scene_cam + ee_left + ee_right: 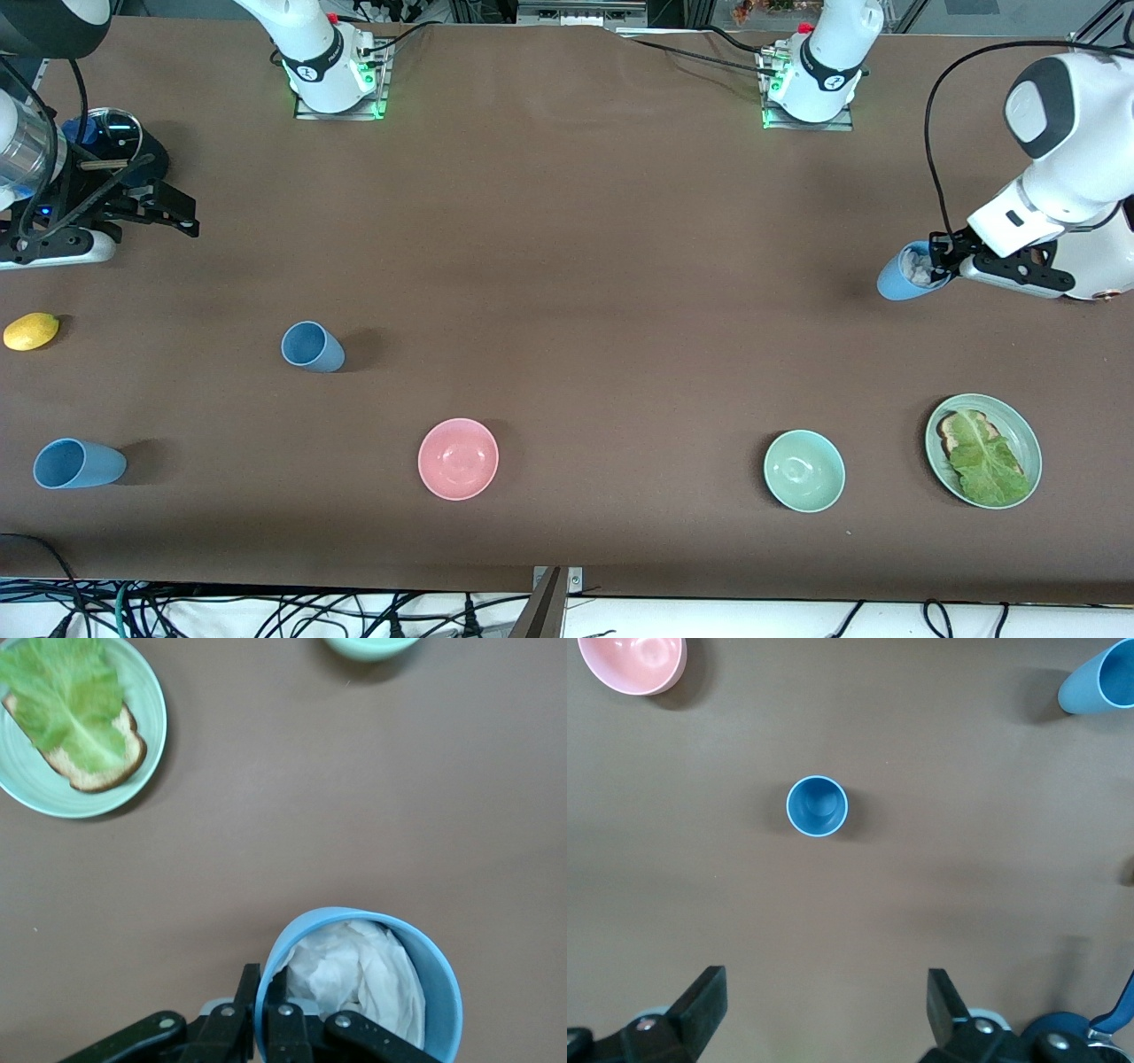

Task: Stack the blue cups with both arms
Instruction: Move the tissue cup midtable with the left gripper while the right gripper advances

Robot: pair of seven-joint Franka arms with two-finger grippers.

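Blue cup (pixel 403 979) with paper inside is pinched by its rim in the left hand (pixel 266 1005), so carry it level over the upright cup (pixel 313 346), while the right hand (pixel 824 1010) waits with fingers apart.

Left hand (pixel 941 262) raised at its table end, fingers pinched together, right hand (pixel 142 213) aloft, fingers spread wide

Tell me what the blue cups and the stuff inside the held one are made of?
The blue cups look like matte plastic: even colour, no shine. The one the left hand grips holds white crumpled filling, probably paper or tissue, judging by its creases.
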